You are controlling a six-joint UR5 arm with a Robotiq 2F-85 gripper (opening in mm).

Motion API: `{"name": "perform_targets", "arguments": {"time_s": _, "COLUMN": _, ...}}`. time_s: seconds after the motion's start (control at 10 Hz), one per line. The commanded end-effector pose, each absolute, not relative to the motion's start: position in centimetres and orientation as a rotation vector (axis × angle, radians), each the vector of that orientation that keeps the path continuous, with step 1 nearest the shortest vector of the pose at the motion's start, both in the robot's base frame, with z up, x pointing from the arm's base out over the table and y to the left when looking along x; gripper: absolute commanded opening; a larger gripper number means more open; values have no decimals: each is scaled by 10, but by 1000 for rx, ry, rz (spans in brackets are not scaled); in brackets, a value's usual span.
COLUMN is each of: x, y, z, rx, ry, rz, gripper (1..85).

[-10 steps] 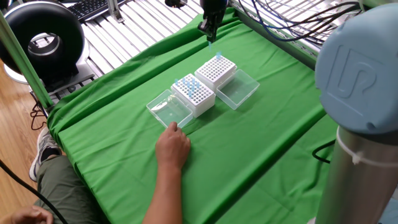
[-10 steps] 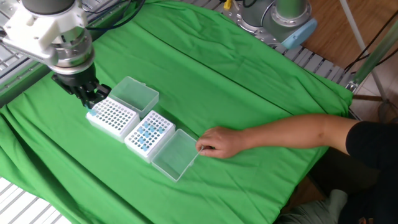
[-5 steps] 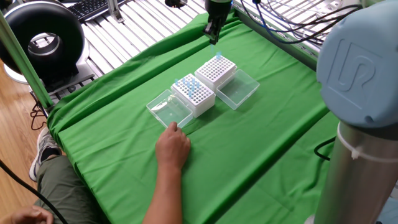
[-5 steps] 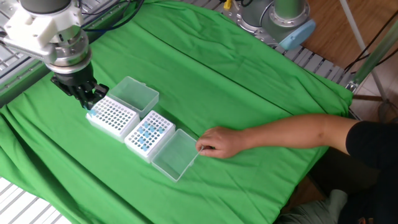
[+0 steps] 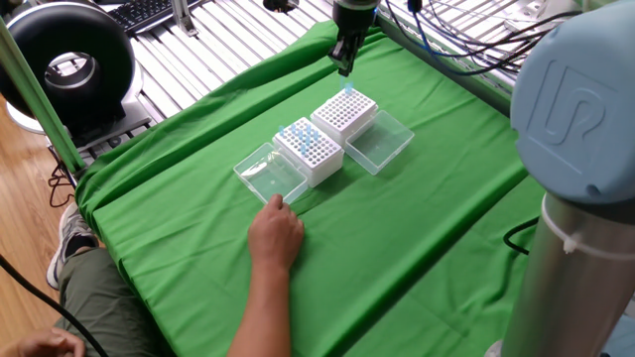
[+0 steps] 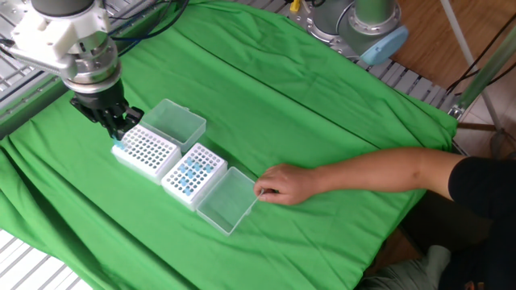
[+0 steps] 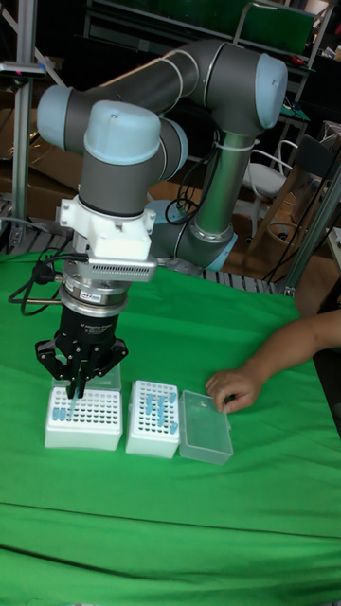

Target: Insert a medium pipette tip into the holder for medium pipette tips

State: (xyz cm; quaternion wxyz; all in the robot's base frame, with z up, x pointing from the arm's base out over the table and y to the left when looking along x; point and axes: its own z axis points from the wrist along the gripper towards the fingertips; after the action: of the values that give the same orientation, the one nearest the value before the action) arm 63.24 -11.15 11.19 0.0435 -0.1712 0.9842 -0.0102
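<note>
The gripper (image 7: 75, 387) hangs above the far corner of the medium tip holder (image 7: 84, 418), fingers pointing straight down; in the tall fixed view the fingers appear drawn close together, but whether anything is pinched between them cannot be told from any view. Two blue medium pipette tips stand upright side by side in the holder's corner nearest the gripper, just below the fingertips; whether tips and fingers touch cannot be made out. In the other fixed view the same tips show at the 9 o'clock corner of the holder (image 6: 147, 152), with the gripper (image 6: 115, 126) directly above it. The remaining holes of that holder appear unfilled. Touching the holder at its 4 o'clock side in that view sits a second white rack (image 6: 193, 174) carrying a cluster of blue tips. Two clear lids lie flat on the green cloth (image 6: 322, 105): one lid (image 6: 173, 122) at the holder's 1 o'clock, hinged or butted against it, the other lid (image 6: 226, 200) at the second rack's 4 o'clock. A person's hand (image 6: 284, 183) rests on the cloth, fingertips just beside the latter lid's 2 o'clock corner, apart from both racks.
</note>
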Motion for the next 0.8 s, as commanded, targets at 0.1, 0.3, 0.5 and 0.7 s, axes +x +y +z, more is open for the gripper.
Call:
{"name": "perform_targets", "arguments": {"time_s": 0.1, "x": 626, "y": -110, "z": 108, "rx": -509, "ry": 3005, "rz": -9, "gripper": 10}}
{"name": "perform_targets", "arguments": {"time_s": 0.3, "x": 625, "y": -110, "z": 103, "rx": -506, "ry": 2999, "rz": -11, "gripper": 10}}
{"name": "perform_targets", "arguments": {"time_s": 0.5, "x": 625, "y": -110, "z": 101, "rx": -503, "ry": 2997, "rz": -14, "gripper": 10}}
{"name": "perform_targets", "arguments": {"time_s": 0.7, "x": 627, "y": -110, "z": 98, "rx": -505, "ry": 2985, "rz": -10, "gripper": 10}}
